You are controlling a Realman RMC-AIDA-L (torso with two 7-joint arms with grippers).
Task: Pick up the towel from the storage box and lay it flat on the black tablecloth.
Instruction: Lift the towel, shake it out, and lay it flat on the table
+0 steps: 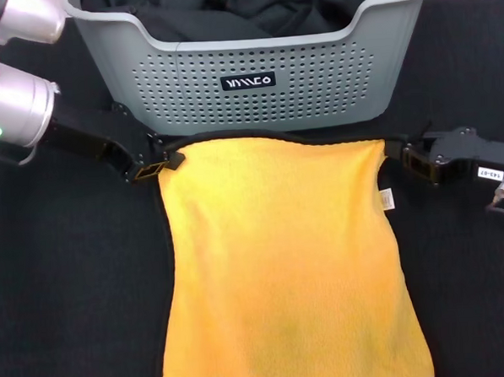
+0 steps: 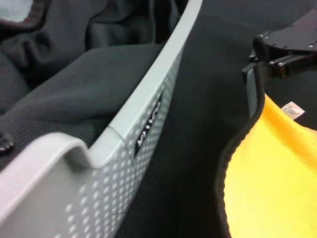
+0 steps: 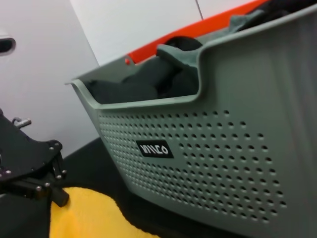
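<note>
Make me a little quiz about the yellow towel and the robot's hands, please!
1. True or false: the towel is still inside the storage box.
2. Which grippers hold the towel's far corners? A) only the left gripper B) only the right gripper C) both
3. Fill in: the towel lies spread on the black ____.

Key:
1. False. It lies outside the box, in front of it.
2. C. One gripper is at each far corner, left and right.
3. Tablecloth.
</note>
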